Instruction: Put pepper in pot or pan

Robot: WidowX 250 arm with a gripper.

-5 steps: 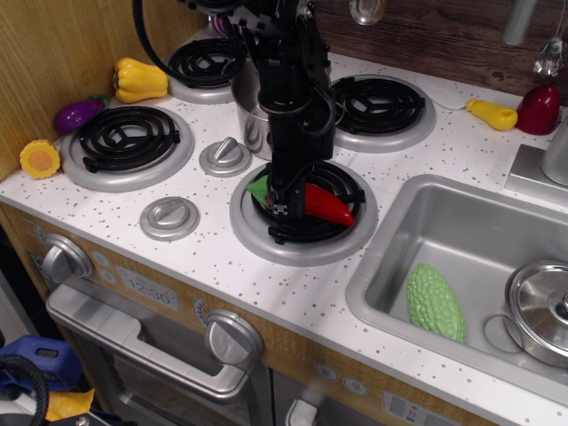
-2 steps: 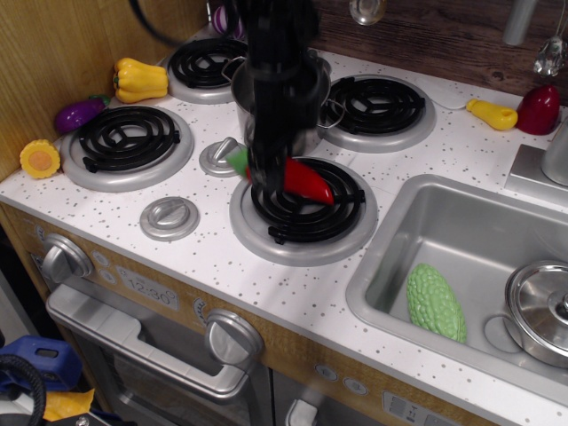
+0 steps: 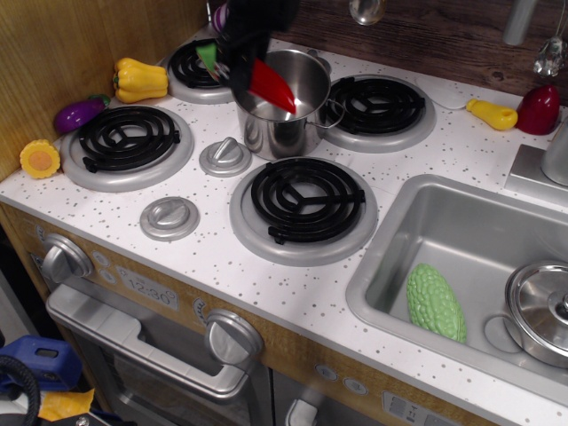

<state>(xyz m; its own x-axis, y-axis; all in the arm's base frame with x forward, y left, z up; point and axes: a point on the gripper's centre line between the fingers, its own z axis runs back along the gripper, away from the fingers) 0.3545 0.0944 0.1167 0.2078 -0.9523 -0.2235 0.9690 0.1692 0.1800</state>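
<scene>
The red chili pepper (image 3: 272, 85) with its green stem end (image 3: 208, 55) hangs in the air, tilted, its tip over the open mouth of the steel pot (image 3: 282, 124). My gripper (image 3: 238, 62) is shut on the pepper near its stem end; the arm is blurred and dark at the top of the view. The pot stands upright on the counter between the two back burners, open at the top, with nothing showing inside it.
Front burner (image 3: 304, 200) lies bare. Yellow bell pepper (image 3: 139, 79), purple eggplant (image 3: 78, 114) and corn slice (image 3: 40, 158) lie at left. Sink (image 3: 444, 244) at right holds a green vegetable (image 3: 436, 302) and a steel lid (image 3: 543, 311). Dark red fruit (image 3: 539, 108) and yellow squash (image 3: 493, 114) sit back right.
The gripper lifted the pepper off the front burner and carried it up and back to the left, to above the pot's rim.
</scene>
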